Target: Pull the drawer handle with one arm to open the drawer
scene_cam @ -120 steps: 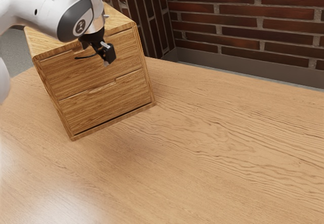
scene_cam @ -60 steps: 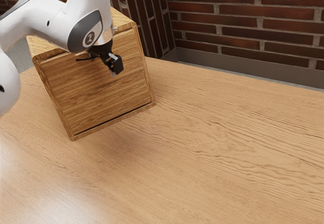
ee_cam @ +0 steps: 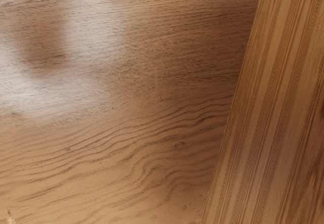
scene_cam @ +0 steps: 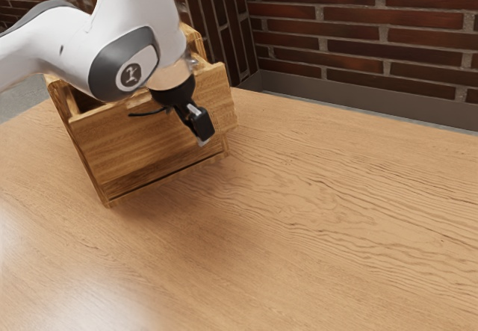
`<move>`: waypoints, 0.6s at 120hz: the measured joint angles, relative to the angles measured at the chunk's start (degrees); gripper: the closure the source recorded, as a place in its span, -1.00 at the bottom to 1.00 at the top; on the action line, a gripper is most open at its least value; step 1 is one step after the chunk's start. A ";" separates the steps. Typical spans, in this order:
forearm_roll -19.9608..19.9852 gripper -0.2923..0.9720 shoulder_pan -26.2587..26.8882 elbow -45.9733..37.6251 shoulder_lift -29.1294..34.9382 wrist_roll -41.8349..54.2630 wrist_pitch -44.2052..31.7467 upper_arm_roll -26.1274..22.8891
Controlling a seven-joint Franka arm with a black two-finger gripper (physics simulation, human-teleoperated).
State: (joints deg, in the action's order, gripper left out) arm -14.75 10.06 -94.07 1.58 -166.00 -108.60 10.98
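The top drawer of the wooden cabinet, at ten o'clock on the bench, stands pulled out; fingers at its front, grip unclear

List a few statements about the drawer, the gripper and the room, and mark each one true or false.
1. The top drawer stands pulled partway out of the cabinet. True.
2. The cabinet stands on a glass table. False: the table is wood-grained.
3. The gripper is at the drawer's front face. True.
4. The wall behind the table is plain white. False: it is a red brick wall.
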 joint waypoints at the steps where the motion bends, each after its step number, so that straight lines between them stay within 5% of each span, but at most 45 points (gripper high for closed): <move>1: 0.01 -0.52 0.47 -0.66 0.75 0.00 0.02 -0.09; 14: -0.34 -0.52 3.42 -3.21 5.50 -0.03 0.95 -0.14; 38: -0.95 -0.53 1.87 13.52 9.11 0.00 13.31 -0.90; 58: 9.51 -0.53 3.64 14.65 5.75 0.00 19.50 -5.18; 72: 13.10 -0.54 3.84 14.30 4.88 0.00 21.64 -5.41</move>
State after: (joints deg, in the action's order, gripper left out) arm -1.65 13.90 -79.78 6.46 -166.00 -86.96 5.57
